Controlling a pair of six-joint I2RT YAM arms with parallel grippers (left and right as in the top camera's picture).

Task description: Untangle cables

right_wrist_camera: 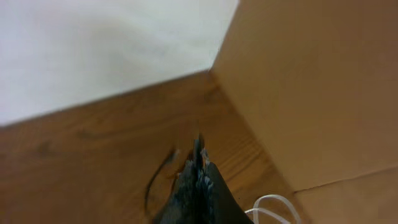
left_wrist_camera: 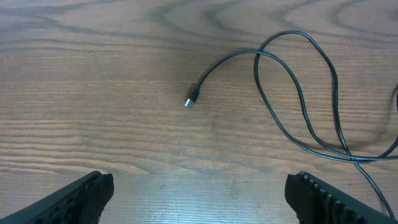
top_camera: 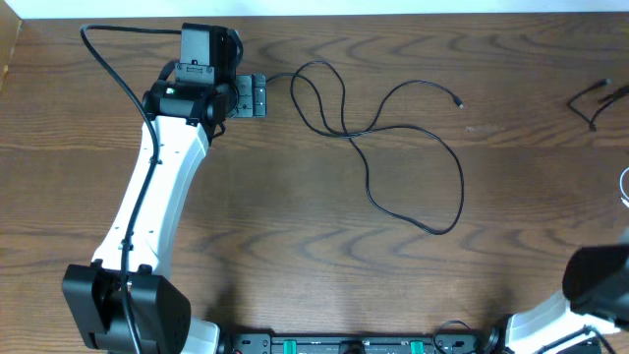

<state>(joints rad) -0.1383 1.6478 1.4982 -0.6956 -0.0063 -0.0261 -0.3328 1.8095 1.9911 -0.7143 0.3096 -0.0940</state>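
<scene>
The long black cable (top_camera: 461, 182) is lying in loose loops on the bench (top_camera: 295, 275), its plug end just in front of the left gripper (top_camera: 251, 95). That gripper is hanging wide open, holding nothing. The right gripper (right_wrist_camera: 199, 163) is squeezing tight shut.

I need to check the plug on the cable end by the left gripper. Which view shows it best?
Left wrist: the plug lies close up and unobstructed, ahead of the open left gripper. Overhead shows it only as a tiny speck beside that gripper. The right wrist view does not show it.
</scene>
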